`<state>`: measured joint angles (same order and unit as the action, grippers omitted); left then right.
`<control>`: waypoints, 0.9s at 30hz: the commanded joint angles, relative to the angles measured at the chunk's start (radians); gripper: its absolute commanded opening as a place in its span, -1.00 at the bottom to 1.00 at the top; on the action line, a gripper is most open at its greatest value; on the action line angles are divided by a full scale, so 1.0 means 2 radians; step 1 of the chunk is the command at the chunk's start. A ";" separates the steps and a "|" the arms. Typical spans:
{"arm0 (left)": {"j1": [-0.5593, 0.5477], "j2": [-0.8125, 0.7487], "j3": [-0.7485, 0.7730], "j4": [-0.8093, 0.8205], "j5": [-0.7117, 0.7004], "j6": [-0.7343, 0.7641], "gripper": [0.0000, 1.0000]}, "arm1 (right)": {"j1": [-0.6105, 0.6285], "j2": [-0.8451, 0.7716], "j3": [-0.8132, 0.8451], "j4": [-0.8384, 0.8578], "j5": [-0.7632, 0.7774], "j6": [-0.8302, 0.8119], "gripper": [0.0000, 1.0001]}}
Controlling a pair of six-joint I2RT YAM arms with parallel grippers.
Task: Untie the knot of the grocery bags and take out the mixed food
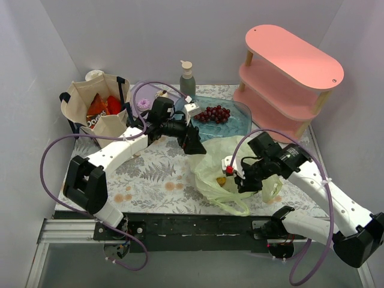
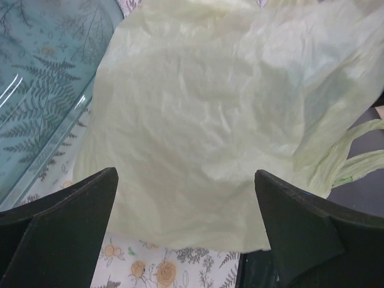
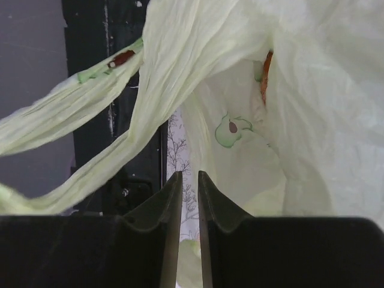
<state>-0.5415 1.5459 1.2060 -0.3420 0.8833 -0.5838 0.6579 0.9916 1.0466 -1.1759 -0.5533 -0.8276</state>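
Over the far edge of the pale-green bag (image 2: 198,120), the left gripper (image 2: 186,180) hangs with its 2 fingers spread wide. At the bag's near mouth, the right gripper (image 3: 189,177) has its 2 fingers almost pressed together; I cannot tell whether they pinch plastic. 2 handle strips (image 3: 72,114) trail loose from the bag. Beyond the bag lies 1 grape bunch (image 1: 214,114), and far to its left stands 1 canvas tote (image 1: 81,99).

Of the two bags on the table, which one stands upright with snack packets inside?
The beige canvas tote at far left: red packets show in its open top. The pale-green plastic bag lies crumpled.
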 commanded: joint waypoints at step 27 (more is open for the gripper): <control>0.018 -0.063 -0.084 -0.018 -0.167 -0.097 0.96 | 0.025 0.202 -0.141 0.490 0.090 0.191 0.43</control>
<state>-0.5095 1.5223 1.0904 -0.3683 0.5846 -0.7776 0.6991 1.3426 0.7849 -0.2974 -0.3958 -0.4873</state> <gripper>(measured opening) 0.982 0.681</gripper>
